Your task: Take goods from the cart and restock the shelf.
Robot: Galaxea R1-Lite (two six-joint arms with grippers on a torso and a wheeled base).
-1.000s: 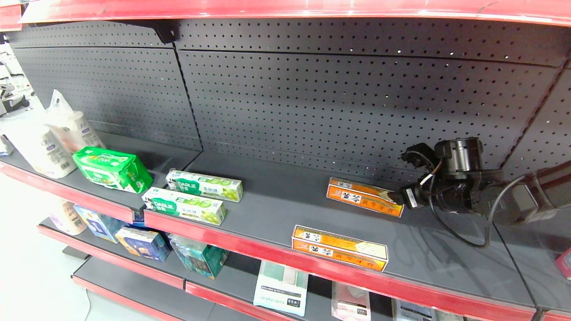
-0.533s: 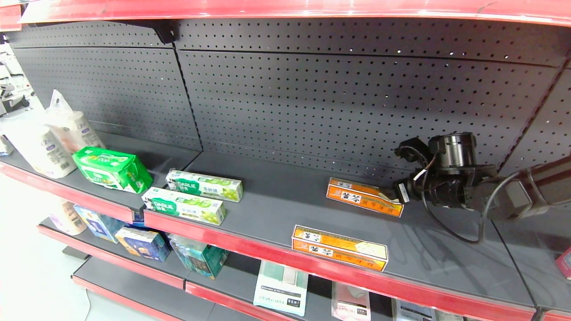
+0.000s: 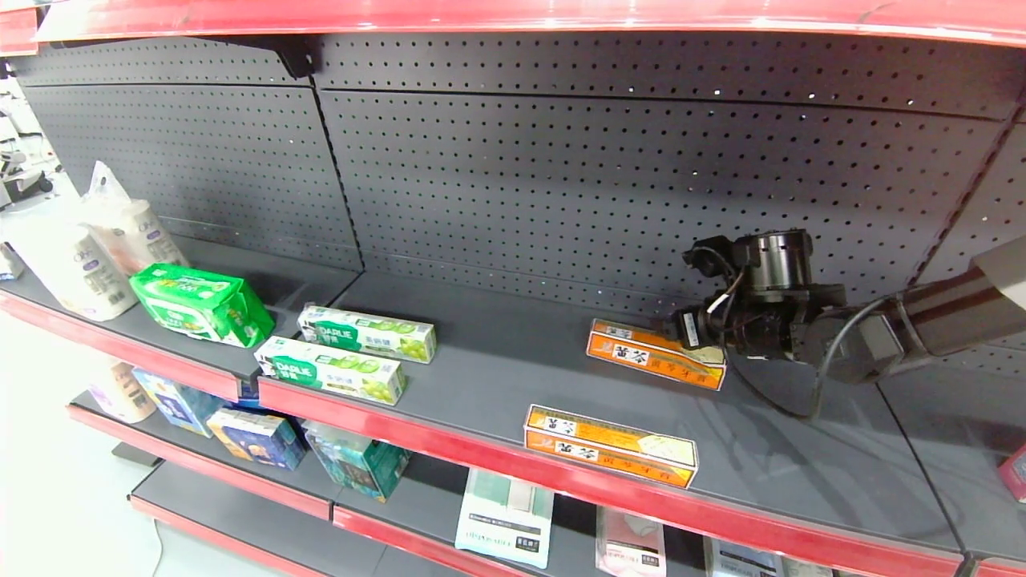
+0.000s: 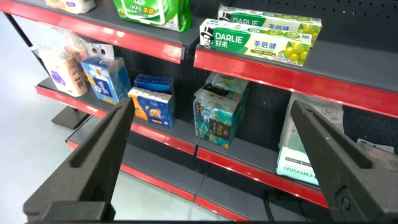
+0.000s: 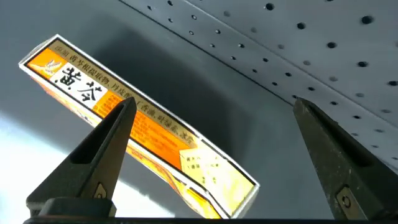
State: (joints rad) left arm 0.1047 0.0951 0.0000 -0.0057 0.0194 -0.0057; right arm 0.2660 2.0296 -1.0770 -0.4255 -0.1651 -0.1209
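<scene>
Head view: R gripper (image 3: pixel 683 332) fingertips hidden behind its own wrist housing, which also covers one end of rear orange box (image 3: pixel 645 353). Wrist view: fingers (image 5: pixel 99 168) wide apart, clamping nothing. The box lies on shelf (image 3: pixel 497 353) beyond them, crossing behind one finger into the gap. Contact: can't tell. R arm stretched low, roughly level over shelf. L gripper (image 4: pixel 211 106) fingers also spread, empty. Count: 2 orange boxes incl. front orange box (image 3: pixel 609 445), 2 green toothpaste boxes (image 3: pixel 367 332).

Your dark right arm (image 3: pixel 946 316) lies stretched out toward the left, and your right black two-finger gripper (image 5: pixel 211 109) is spread wide. Your left black two-finger gripper (image 4: pixel 211 106) is spread equally wide.
</scene>
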